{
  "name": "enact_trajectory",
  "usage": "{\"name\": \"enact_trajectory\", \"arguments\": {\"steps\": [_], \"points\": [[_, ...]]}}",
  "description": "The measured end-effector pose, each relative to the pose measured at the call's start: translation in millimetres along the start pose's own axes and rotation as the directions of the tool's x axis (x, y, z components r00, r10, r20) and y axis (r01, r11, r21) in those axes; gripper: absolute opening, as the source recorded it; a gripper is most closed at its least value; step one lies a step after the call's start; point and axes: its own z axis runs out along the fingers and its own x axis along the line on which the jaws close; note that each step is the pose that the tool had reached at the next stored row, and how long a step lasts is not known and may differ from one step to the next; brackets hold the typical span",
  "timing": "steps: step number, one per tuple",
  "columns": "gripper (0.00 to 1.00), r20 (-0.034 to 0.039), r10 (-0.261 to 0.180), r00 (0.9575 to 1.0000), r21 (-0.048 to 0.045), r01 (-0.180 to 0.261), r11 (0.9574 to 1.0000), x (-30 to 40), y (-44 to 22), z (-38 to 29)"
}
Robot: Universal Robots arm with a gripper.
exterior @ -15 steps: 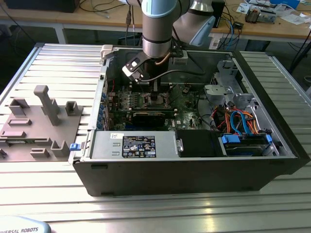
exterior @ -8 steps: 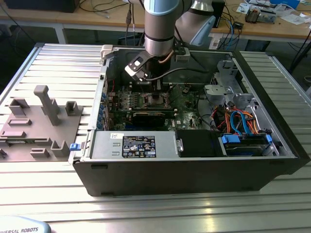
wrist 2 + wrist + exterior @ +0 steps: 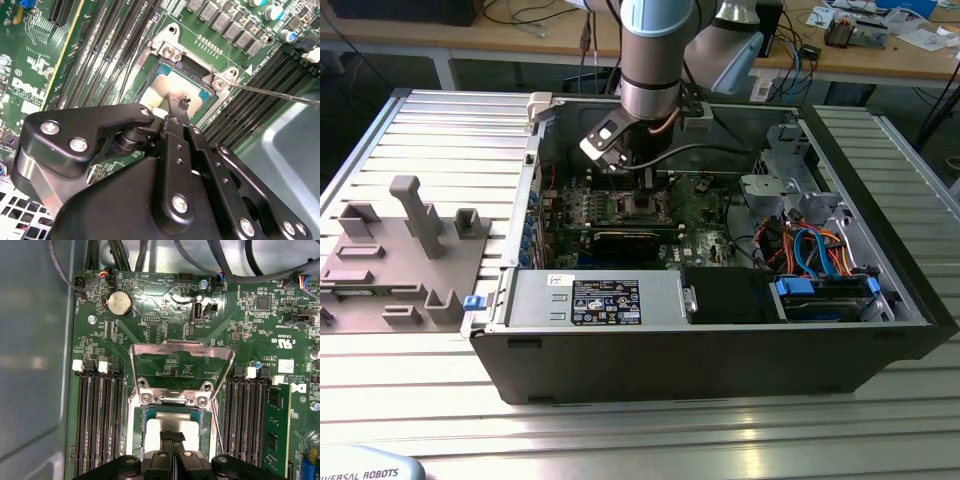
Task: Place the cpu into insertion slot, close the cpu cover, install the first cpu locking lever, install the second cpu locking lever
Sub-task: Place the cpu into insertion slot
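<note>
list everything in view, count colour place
case: one, black, open on the table
table: one, silver, under the case
tray: one, grey, exterior view's left of case
motherboard: one, green, inside the case
slot: one, dark, on the motherboard
cpu: one, silver, in the slot
cover: one, silver, open beside the slot
lever: two, silver, beside the slot
coin cell: one, silver, on the motherboard
cables: several, blue and orange, inside the case
arm: one, grey and blue, above the case
tool: one, black, shut, over the cpu
</note>
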Motion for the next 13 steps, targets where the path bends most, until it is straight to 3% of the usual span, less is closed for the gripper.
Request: {"name": "enact_trajectory", "arguments": {"steps": [8,10,13], "points": [[0.11,-0.0006,0.0,1.0,0.0022,0.0,1.0,-0.9,1.3,1.6],[0.11,-0.001,0.0,1.0,0.0023,0.0,1.0,-0.8,1.5,-7.6],[0.11,-0.0016,0.0,1.0,0.0024,0.0,1.0,-0.8,1.7,-15.1]]}}
